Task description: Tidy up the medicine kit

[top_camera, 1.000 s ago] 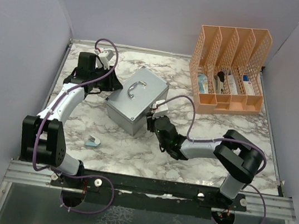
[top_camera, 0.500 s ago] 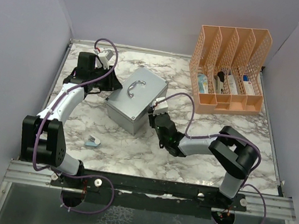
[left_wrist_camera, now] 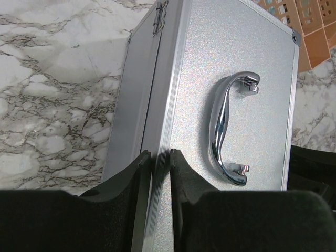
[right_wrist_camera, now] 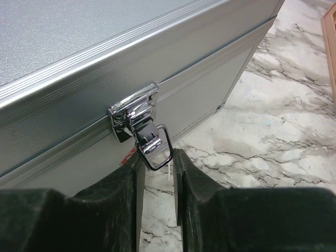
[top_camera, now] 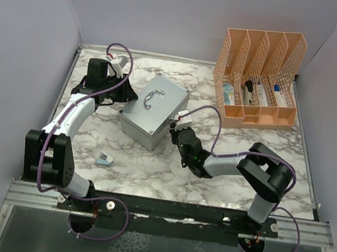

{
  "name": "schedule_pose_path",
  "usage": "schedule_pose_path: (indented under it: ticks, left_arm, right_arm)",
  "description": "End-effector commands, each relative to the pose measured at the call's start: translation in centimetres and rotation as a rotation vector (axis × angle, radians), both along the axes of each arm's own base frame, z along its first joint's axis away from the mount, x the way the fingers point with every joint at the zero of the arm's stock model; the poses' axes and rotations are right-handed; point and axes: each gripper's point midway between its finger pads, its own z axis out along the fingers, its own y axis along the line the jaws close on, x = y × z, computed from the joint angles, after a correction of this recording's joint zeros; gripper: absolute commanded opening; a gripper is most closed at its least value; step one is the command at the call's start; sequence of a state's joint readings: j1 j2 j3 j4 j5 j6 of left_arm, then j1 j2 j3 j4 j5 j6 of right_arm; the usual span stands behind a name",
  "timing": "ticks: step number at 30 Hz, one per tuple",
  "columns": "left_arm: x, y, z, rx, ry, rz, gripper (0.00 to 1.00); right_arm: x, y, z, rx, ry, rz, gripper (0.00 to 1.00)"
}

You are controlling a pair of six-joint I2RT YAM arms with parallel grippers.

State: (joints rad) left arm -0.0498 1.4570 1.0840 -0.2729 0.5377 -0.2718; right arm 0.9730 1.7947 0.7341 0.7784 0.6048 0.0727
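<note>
The kit (top_camera: 153, 112) is sitting mid-way on the surface (top_camera: 148, 175), lid down. The left claw (left_wrist_camera: 156, 157) is pinching its far-left rim. The right claw (right_wrist_camera: 157, 164), narrowly apart, is flanking the latch (right_wrist_camera: 137, 119), which probably needs a gentle, straight lift.

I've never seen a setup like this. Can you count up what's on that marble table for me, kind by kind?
Robot arms: 2
Grey metal medicine kit: 1
Orange mesh file organizer: 1 (its contents are too small to count)
Small pale blue item lying loose: 1
Total: 5
</note>
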Motion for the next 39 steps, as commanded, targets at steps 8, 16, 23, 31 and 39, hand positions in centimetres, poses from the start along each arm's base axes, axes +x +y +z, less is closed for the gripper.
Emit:
schedule_pose_path:
  ticks: [8,16,23,31,39]
  left_arm:
    - [-3.7,0.9,-6.1,0.066,0.238,0.006,0.21]
    - [-3.8,0.8,-6.0,0.063,0.238,0.002,0.21]
    - [-3.8,0.8,-6.0,0.063,0.238,0.003,0.20]
    - [-3.9,0.8,-6.1,0.062,0.242,0.003,0.20]
    - [-3.8,0.8,-6.1,0.063,0.240,0.001,0.20]
  right_arm:
    - [1.2,-1.8,4.0,0.071,-0.099,-0.075,0.17]
    - [1.1,-2.5,4.3,0.070,-0.110,-0.096,0.22]
    - [1.3,-2.3,5.1,0.086,-0.122,-0.101,0.31]
    - [1.5,-2.9,5.4,0.073,-0.133,-0.133,0.33]
    - [1.6,-2.5,6.0,0.088,-0.145,-0.121,0.31]
